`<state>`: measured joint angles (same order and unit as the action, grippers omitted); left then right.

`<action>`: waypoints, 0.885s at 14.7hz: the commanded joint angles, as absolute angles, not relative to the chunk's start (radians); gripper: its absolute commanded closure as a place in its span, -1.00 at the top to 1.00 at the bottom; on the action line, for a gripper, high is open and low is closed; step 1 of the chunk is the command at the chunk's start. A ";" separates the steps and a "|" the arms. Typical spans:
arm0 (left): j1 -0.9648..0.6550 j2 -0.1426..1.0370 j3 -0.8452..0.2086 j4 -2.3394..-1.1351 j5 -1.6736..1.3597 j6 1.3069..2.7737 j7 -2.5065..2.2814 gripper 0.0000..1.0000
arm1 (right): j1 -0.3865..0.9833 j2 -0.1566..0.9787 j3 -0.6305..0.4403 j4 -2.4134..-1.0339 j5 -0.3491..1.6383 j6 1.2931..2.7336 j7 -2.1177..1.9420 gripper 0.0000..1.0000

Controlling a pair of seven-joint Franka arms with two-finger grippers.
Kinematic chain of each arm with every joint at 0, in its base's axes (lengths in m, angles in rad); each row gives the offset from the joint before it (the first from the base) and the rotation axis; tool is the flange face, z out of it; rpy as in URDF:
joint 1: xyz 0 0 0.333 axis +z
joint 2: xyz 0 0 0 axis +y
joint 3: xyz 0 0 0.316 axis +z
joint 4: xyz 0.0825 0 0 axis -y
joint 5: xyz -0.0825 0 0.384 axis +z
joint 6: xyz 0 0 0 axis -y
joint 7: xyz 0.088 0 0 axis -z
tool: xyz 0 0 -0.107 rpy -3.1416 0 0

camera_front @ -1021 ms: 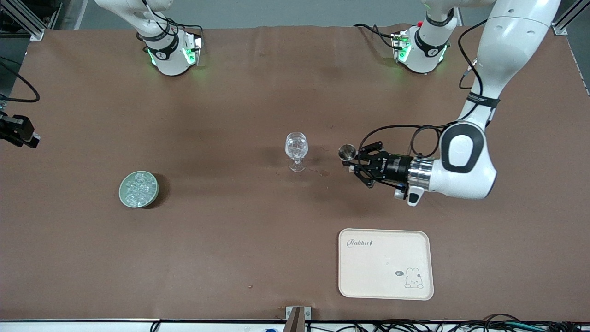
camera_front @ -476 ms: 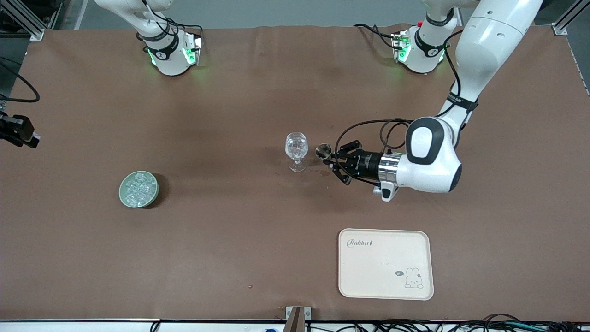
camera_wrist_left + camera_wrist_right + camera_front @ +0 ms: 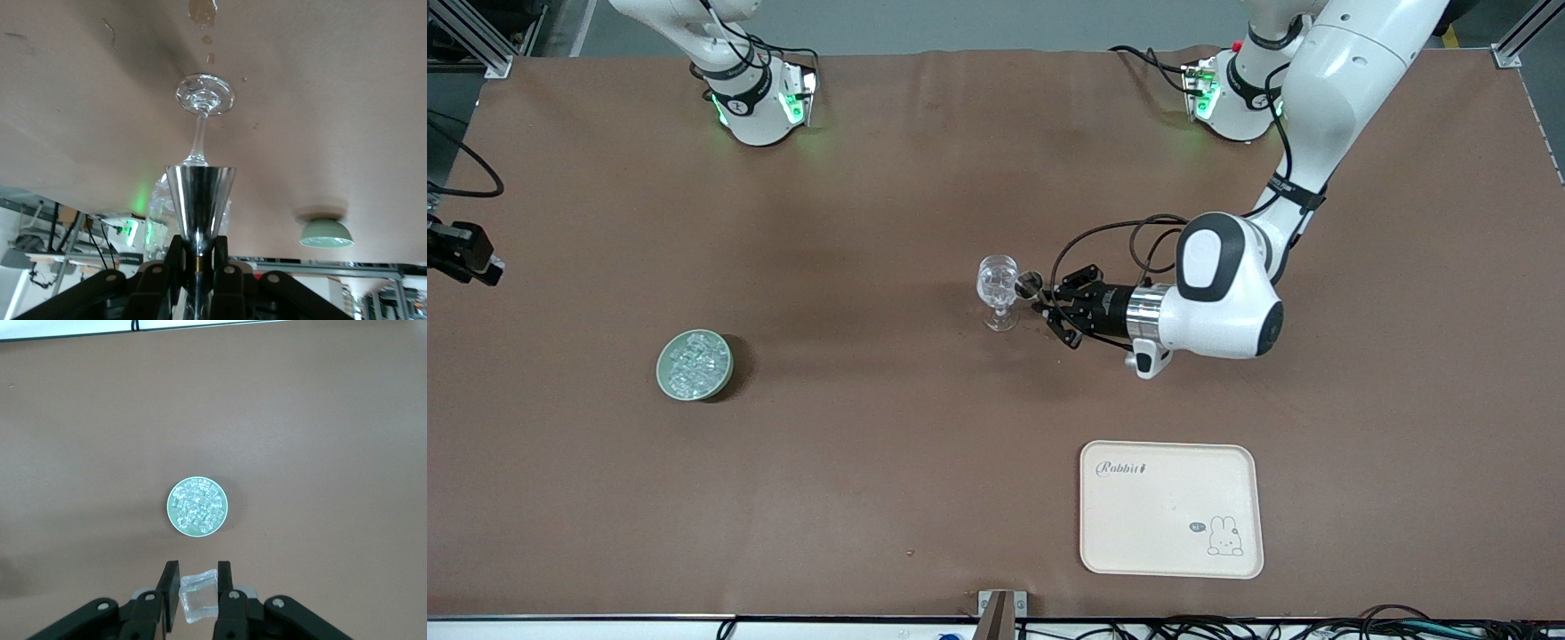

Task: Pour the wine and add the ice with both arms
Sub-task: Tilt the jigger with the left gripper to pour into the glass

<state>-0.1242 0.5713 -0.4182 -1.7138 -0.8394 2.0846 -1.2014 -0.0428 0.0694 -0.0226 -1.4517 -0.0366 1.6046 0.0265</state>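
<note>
While both arms are at work, the items read as follows. Table (image 3: 871, 498): brown covering, both arm bases at one long edge.

Stemmed glass (image 3: 999, 283): clear, upright near the table's middle, foot (image 3: 205, 94) on the brown surface beside a few wet spots (image 3: 202, 11).

Left tool (image 3: 1040, 298): reaching in sideways from the left arm's end, clamped on the narrow neck of a small metal cup (image 3: 199, 197); the cup's rim sits right beside the glass bowl, and whether they touch I cannot tell.

Green bowl (image 3: 695, 364): round, toward the right arm's end of the table, well apart from the glass, nearer the front camera than it, filled with the ice (image 3: 197, 506), many small clear cubes.

Right tool (image 3: 197, 590): seen at the front view's left edge, hanging high over the table with the green bowl below it, its two fingers (image 3: 170, 590) closed on a single clear ice cube (image 3: 199, 598).

Cream tray (image 3: 1171, 508): rectangular, rabbit drawing and lettering, lying toward the left arm's end, nearer the front camera than the glass.
</note>
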 commanded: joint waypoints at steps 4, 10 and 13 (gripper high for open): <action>-0.115 0.554 -0.457 -1.713 -0.704 2.097 -1.246 -0.99 | -0.051 0.061 -0.017 -1.462 -0.021 1.612 0.034 -0.99; -0.117 0.554 -0.495 -1.672 -0.543 2.092 -1.321 -0.99 | -0.049 0.061 -0.017 -1.462 -0.021 1.612 0.034 -0.99; -0.124 0.554 -0.508 -1.655 -0.477 2.092 -1.371 -0.99 | -0.049 0.061 -0.015 -1.462 -0.021 1.612 0.034 -0.99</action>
